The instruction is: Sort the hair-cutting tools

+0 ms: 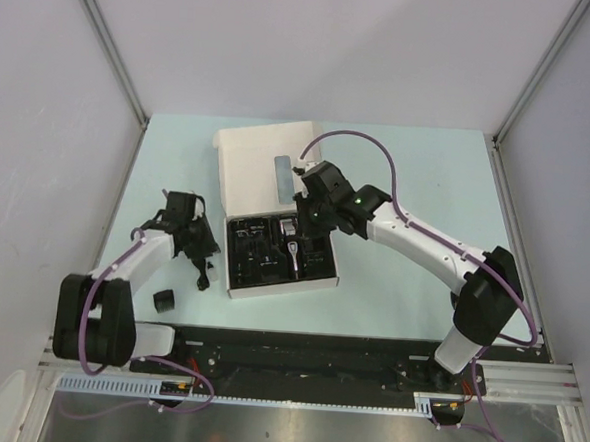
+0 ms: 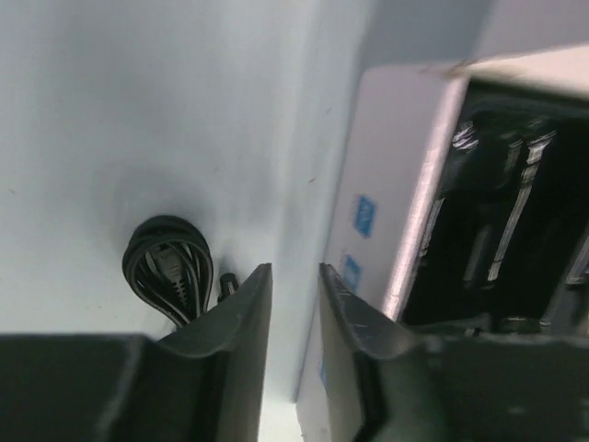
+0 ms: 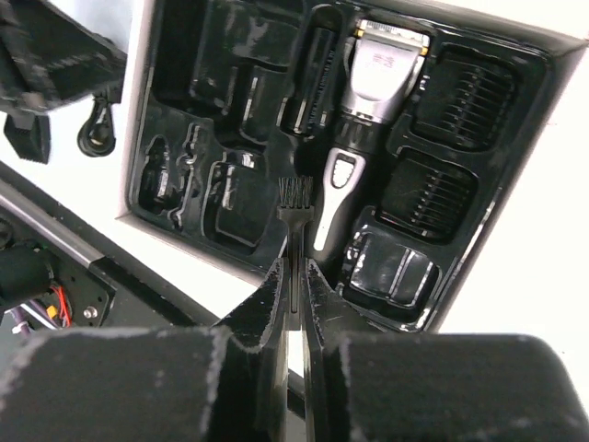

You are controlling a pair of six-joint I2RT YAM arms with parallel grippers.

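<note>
Half-seen tools
Toward the left edge of the table (image 1: 417, 188), the cable (image 2: 166, 272) is half hidden behind a left gripper (image 2: 294, 269) finger; the brush (image 3: 294, 207) handle vanishes inside the right gripper (image 3: 294, 265); the blurred box (image 2: 396, 184) is cropped.

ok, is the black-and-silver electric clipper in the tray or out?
In. The black-and-silver electric clipper lies in a slot of the black plastic tray, right wrist view.
</note>
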